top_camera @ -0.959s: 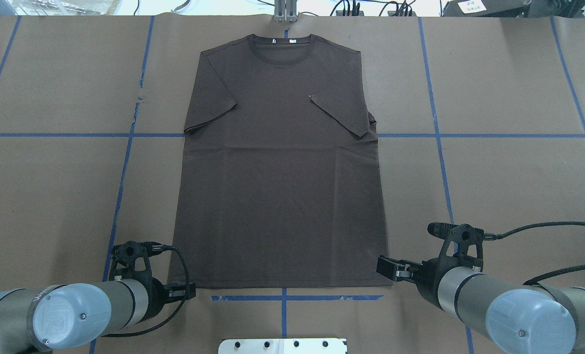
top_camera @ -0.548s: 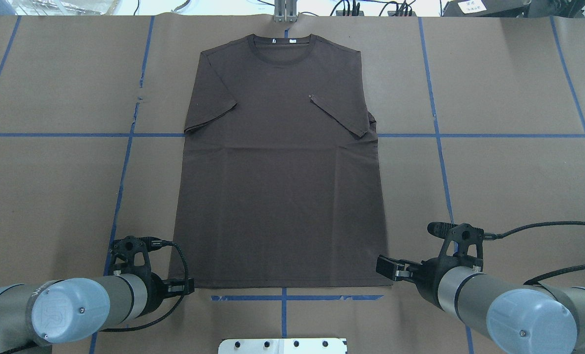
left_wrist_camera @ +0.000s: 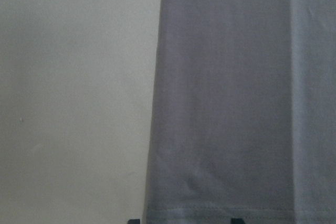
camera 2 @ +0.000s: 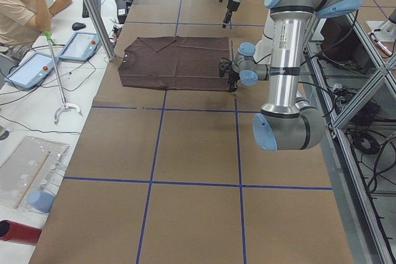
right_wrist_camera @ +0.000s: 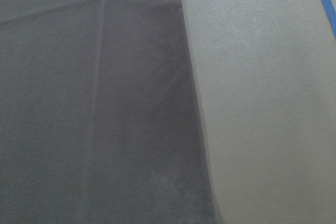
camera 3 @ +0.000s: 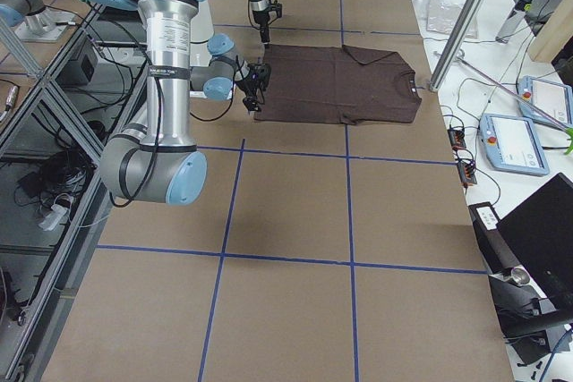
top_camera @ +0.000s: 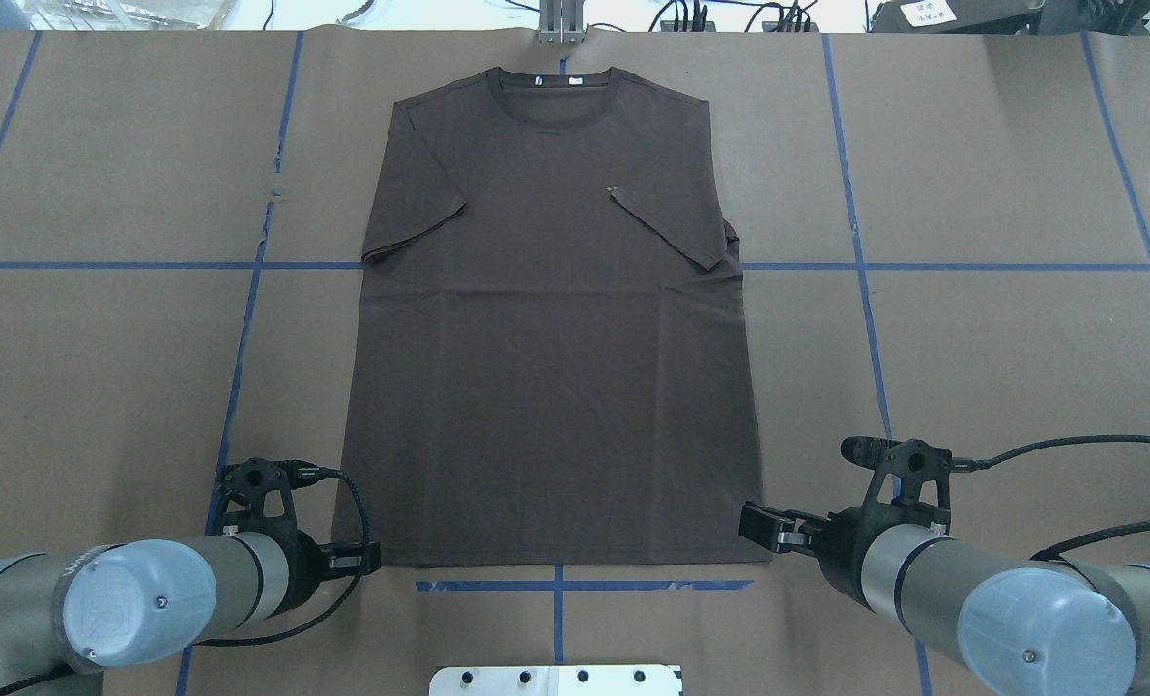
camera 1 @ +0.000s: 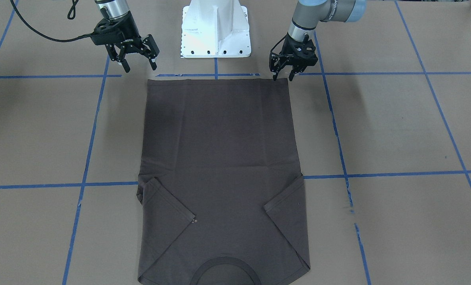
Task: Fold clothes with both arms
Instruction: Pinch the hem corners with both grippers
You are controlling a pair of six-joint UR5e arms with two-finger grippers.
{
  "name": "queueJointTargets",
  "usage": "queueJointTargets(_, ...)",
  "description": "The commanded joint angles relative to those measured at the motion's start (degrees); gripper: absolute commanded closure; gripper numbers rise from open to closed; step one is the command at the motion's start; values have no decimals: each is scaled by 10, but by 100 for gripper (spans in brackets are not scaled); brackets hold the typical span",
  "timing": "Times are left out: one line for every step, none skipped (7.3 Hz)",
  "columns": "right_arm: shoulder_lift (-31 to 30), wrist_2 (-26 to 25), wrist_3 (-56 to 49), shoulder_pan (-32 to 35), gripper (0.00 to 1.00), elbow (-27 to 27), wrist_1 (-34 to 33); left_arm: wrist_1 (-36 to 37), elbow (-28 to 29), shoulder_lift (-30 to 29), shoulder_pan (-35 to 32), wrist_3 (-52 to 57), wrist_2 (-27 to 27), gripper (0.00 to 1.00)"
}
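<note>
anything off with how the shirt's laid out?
Minor only. The T-shirt lies flat and square, but its tucked-in sleeves are uneven: the sleeve on the robot's right reaches further across the chest, and a small nub of cloth pokes past the side edge there. No damage visible.

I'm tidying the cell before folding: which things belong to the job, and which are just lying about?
Job: dark brown short-sleeved T-shirt; left black two-finger gripper, open; right black two-finger gripper, open.
Lying about: red cylinder; clear plastic tray; blue-rimmed tablet.
</note>
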Motion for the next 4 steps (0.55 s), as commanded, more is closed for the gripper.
queueJointTargets(0,0,0,0,0,0,0,-2,7,-1,1,-1,0,35)
queueJointTargets(0,0,0,0,0,0,0,-2,8,-10,0,-1,0,40)
queueJointTargets(0,-2,0,0,0,1,0,-2,8,-19,0,-7,0,57)
queueJointTargets(0,-3,0,1,0,1,-1,-2,8,-20,0,-9,0,88)
